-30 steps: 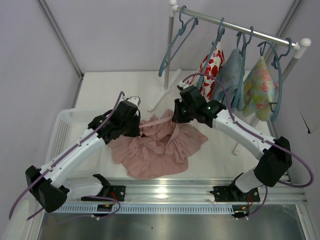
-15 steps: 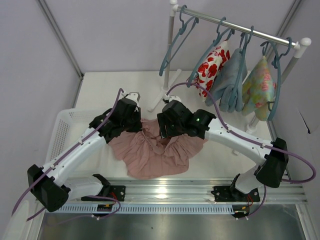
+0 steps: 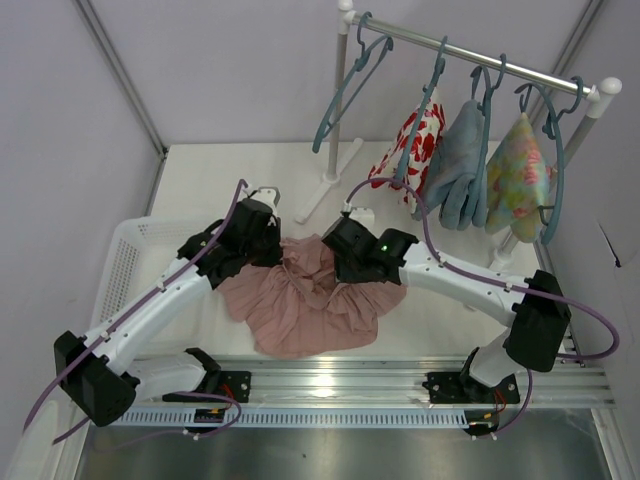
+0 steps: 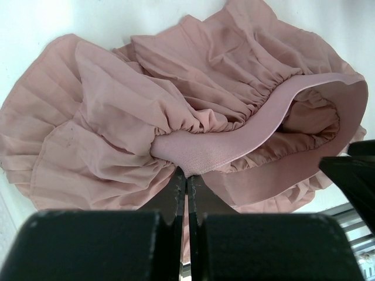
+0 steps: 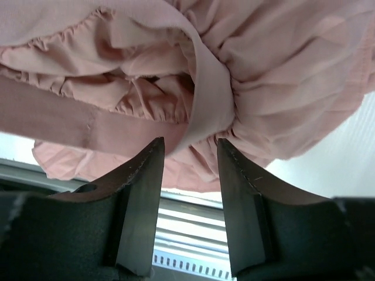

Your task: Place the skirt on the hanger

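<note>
**A:** The skirt [image 3: 300,310] lies in a crumpled pink heap on the worktop [image 3: 230,170], in front of the rail [image 3: 520,68]. Where is the danger?

**B:** The bulk of the cloth comes first. Nearly all of it rests on the worktop in front of the rail, and only the waistband [image 4: 234,137] is raised. If it is lifted by that one edge, the gathered pleats will likely hang low and drag. They could snag on the rail's foot [image 3: 332,178].

**A:** And the hanger [image 3: 345,90]?

**B:** It is empty, hooked at the rail's left end and well apart from the skirt. It hangs loose there, so I judge that a push from the fabric could set it swinging or tip it off the rail. The hung garments [image 3: 460,160] further right along the rail are near enough to be brushed.

**A:** The grippers?

**B:** The left gripper [image 4: 186,178] has its jaws closed thin on the waistband's edge, pinching at the very tips. A hold that shallow may slip once the cloth's weight comes onto it. The right gripper [image 5: 190,149] has its jaws narrowly apart, with a loop of waistband lying between the tips but not clamped. If those jaws close on a ruffle instead of the band, or take two layers together, the waist opening may be pinched flat. The hanger's arm would then have no way in.
</note>
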`<state>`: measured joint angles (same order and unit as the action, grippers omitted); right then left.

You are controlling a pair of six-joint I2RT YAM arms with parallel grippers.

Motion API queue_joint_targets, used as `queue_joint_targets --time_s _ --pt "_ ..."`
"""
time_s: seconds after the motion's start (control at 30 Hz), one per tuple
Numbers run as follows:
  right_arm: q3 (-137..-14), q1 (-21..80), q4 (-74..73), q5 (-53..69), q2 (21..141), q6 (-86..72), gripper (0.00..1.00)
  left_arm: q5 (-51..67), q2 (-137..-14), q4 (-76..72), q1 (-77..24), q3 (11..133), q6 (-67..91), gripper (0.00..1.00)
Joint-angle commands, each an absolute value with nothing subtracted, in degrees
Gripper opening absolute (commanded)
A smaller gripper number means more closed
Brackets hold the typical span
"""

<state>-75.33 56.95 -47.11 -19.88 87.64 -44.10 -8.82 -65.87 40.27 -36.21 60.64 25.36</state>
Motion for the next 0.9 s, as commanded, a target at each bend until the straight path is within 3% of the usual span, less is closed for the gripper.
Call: queue_joint_targets --time_s 0.0,0.2,0.3,0.33,0.43,0.6,0.7,0.8,0.87 --pt "-75.0 56.2 -41.8 -21.0 88.9 -44.8 0.46 -9.7 -64.5 39.2 -35.7 61.0 24.1 0.00" --pt "-75.6 54.4 -41.4 -21.5 91.1 -42.4 0.45 -10.3 -64.0 39.8 -35.6 60.1 24.2 0.00" --pt "-77.1 53.7 -42.4 -21.9 91.7 -41.8 0.16 -10.5 -63.9 39.9 -35.6 59.7 24.0 0.00" --pt "-77.7 53.4 -44.5 -22.2 91.8 -41.9 0.00 -10.7 -64.0 40.2 -35.6 59.9 23.6 0.00" --pt "-81.1 53.3 -49.3 -23.2 91.4 -40.7 0.00 -10.7 -63.8 40.6 -34.8 60.3 21.7 0.00" --pt "-81.1 51.4 -48.5 -15.9 84.3 -35.5 0.00 2.3 -62.4 35.7 -29.9 59.5 16.7 0.03" --pt "-78.5 46.4 -47.9 -11.7 81.1 -35.7 0.00 0.6 -65.3 37.8 -29.7 61.5 13.7 0.05" --pt "-75.7 42.3 -46.9 -7.4 80.3 -34.4 0.00 2.4 -68.8 40.0 -29.7 65.0 12.3 0.16" --pt "-76.1 41.5 -46.3 -6.0 80.8 -32.4 0.00 3.2 -70.0 40.9 -29.7 67.7 12.3 0.45"
